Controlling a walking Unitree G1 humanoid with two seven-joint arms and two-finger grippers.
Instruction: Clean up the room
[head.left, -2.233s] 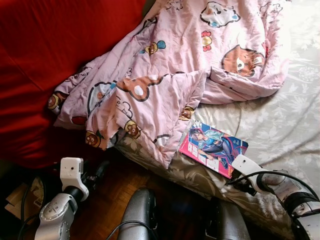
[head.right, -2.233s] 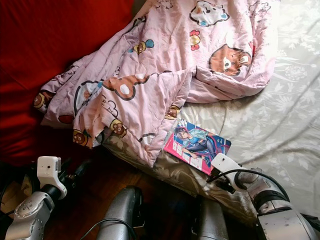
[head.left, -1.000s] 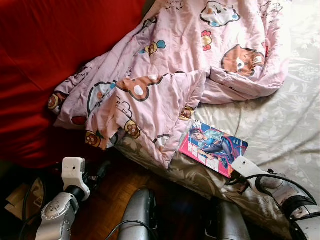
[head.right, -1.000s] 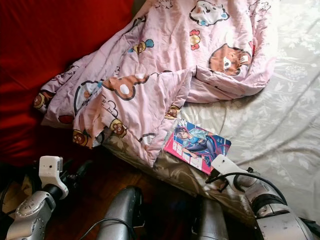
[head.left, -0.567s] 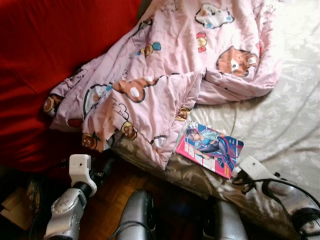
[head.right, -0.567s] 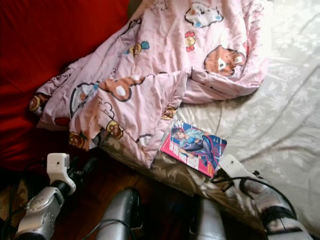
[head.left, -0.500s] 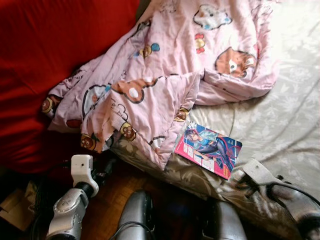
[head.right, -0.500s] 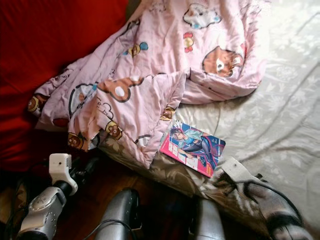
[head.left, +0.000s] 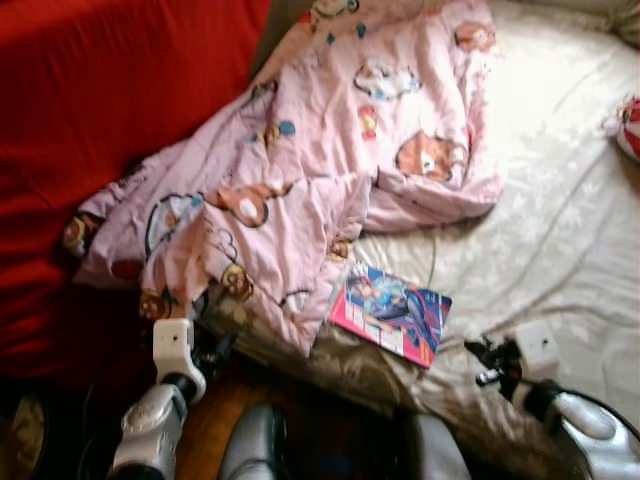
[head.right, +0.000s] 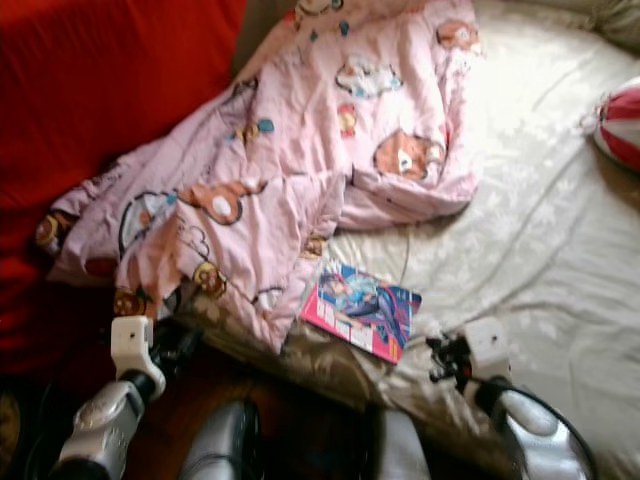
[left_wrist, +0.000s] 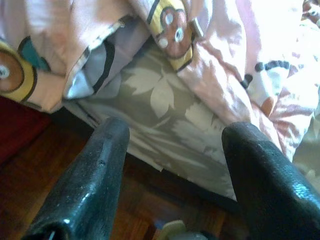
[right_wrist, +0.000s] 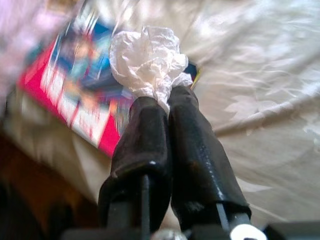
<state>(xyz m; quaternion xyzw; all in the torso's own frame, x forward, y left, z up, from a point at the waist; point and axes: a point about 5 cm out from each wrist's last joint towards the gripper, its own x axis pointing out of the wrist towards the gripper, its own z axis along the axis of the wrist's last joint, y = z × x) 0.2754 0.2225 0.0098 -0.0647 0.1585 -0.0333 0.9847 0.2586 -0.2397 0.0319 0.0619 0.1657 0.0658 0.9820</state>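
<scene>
Right wrist view: right gripper, jaws pinching a crumpled white tissue; left gripper jaws spread.

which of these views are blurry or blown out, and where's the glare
Left eye view: soft all over, glare whitening the bed sheet at upper right. Right wrist view: the comic book is smeared, while the right pincer and its crumpled tissue stay sharp. Left wrist view: crisp on the left pincer, with the pink blanket overexposed in one corner.
</scene>
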